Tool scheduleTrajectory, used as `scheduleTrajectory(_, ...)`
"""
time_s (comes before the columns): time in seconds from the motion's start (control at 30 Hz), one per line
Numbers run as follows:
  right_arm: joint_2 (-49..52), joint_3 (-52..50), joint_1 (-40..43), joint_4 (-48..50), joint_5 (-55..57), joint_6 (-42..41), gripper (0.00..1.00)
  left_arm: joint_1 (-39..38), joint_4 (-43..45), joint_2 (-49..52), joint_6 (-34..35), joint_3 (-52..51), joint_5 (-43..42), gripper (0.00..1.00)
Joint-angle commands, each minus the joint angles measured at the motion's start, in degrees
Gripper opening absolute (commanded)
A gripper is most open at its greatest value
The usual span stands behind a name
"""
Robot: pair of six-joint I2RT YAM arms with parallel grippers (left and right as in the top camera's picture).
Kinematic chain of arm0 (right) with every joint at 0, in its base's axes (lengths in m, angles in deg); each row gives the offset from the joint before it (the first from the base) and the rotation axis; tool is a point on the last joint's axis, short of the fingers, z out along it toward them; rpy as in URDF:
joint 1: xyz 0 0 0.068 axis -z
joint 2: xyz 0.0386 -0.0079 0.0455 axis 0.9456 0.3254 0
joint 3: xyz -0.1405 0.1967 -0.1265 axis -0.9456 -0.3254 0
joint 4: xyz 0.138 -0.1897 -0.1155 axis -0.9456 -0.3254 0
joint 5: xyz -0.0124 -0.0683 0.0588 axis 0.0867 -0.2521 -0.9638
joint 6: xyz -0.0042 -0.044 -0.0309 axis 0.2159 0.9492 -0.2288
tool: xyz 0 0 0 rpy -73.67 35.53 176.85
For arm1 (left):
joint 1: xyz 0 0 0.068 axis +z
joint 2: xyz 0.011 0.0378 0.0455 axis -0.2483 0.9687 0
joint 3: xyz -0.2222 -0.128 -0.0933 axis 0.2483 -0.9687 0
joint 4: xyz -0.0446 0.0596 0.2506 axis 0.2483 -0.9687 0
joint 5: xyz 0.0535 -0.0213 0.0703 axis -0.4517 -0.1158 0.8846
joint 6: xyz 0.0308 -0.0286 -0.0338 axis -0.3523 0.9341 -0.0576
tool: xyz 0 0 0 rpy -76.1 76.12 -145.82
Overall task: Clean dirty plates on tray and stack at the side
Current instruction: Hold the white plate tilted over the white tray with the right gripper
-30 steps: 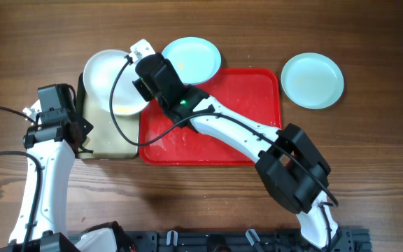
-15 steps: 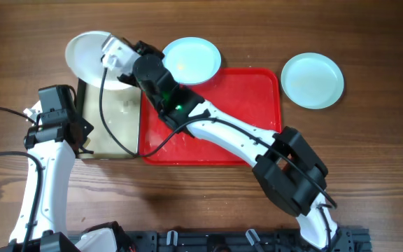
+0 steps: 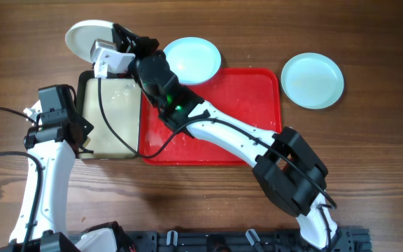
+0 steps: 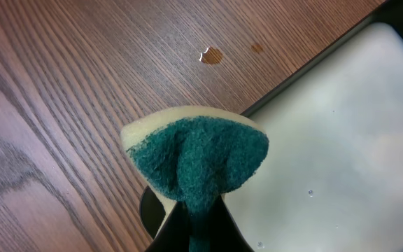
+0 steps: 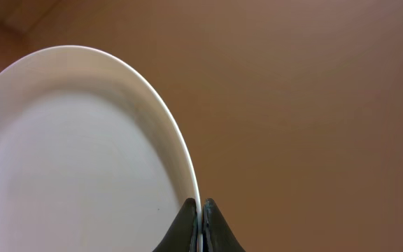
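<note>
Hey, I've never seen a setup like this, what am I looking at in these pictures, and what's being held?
These are two robot arms at a wooden table. One picture looks down from above; the other two come from a camera on each wrist. On the table lie a red tray, a black-rimmed tray and two aqua plates. The left gripper is shut on a green-and-yellow sponge. The right gripper pinches the rim of a white plate.

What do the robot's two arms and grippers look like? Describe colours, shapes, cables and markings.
Both the left arm and right arm have white tubular links joined by black housings, with thin black cables looping alongside. A small green light glows on the right arm. The left gripper and right gripper have dark, tapering fingers.
</note>
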Motion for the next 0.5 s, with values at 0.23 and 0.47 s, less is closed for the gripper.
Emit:
scheduleTrajectory(0.23,0.7,0.9,-0.1,2.9,-0.5,4.5,0.04,0.5,0.2,-0.6,-0.3,-0.3,-0.1,0.04)
scheduleTrajectory(0.47,0.7,0.9,-0.1,2.9,-0.5,6.1,0.04,0.5,0.2,-0.6,-0.3,-0.3,-0.1,0.04)
